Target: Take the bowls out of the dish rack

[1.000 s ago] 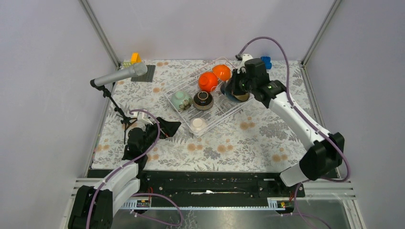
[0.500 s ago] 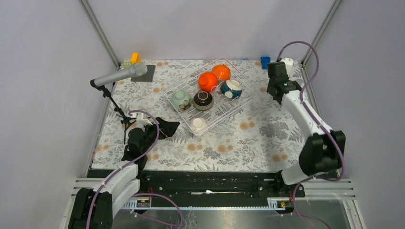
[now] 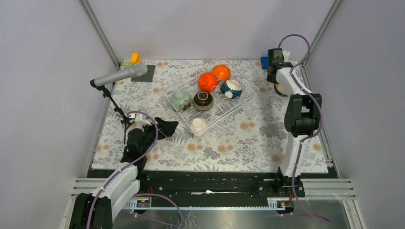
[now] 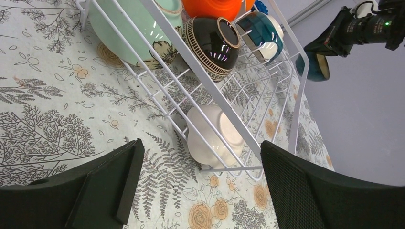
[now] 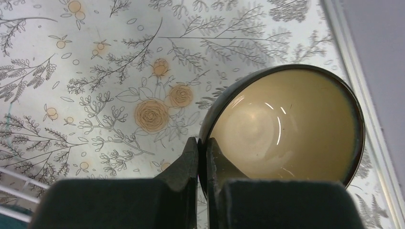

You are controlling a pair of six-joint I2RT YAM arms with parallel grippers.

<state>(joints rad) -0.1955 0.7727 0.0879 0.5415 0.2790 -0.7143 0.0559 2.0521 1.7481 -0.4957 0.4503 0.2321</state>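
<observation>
Now | dish rack [image 3: 241,101]: six bowls [image 3: 208,81] | right gripper [image 5: 203,148]: pinching teal bowl [image 5: 282,129]

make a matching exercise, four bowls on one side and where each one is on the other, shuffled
1 white bowl
2 pale green bowl
3 dark patterned bowl
4 cream-lined bowl

a gripped by the right gripper, off the dish rack
b rack's left corner
c rack's near end, alone
d rack's middle, beside an orange bowl

Pairs: 1-c, 2-b, 3-d, 4-a
</observation>
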